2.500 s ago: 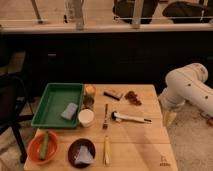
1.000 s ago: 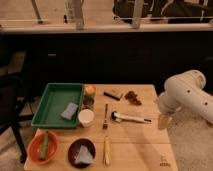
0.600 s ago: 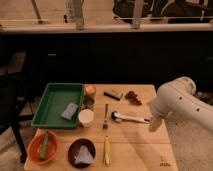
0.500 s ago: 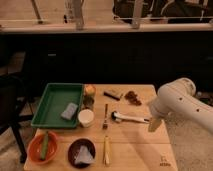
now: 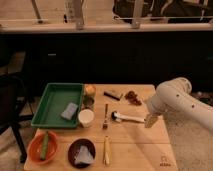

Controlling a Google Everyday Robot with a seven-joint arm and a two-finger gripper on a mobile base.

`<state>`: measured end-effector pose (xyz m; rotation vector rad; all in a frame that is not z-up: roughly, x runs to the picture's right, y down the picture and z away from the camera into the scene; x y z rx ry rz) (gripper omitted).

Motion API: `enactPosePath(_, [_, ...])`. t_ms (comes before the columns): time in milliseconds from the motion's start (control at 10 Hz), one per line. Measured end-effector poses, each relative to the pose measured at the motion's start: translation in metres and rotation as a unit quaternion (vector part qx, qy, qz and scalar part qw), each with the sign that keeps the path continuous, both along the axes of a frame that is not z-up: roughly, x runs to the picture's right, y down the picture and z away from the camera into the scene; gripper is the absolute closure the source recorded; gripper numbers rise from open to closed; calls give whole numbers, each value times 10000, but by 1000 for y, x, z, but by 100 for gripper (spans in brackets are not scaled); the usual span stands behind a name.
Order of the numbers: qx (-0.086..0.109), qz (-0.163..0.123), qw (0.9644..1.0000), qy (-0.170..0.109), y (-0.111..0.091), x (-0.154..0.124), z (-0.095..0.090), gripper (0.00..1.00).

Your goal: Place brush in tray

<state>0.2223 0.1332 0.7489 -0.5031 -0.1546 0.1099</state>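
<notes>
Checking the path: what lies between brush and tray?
Camera view: a fork and a white cup lie between brush and tray; the gripper is near the brush's handle end.

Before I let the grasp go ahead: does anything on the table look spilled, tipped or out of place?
Nothing stands out. The brush lies flat on the table, outside the tray; the cup stands upright. The end effector is beside the brush's handle end.

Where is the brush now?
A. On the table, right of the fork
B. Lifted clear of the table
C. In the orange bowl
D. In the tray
A: the brush lies on the table right of the fork, outside the tray, with the pincer at its handle end.
</notes>
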Motion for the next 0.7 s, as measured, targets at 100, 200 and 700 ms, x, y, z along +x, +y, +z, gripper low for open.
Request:
enactPosePath(100, [-1,2,10000,6,0,1,0,20])
enactPosePath(200, [1,-6,10000,-3,0,-1,0,20])
enactPosePath(700, [13,111,9999,39,12,-2,10,20])
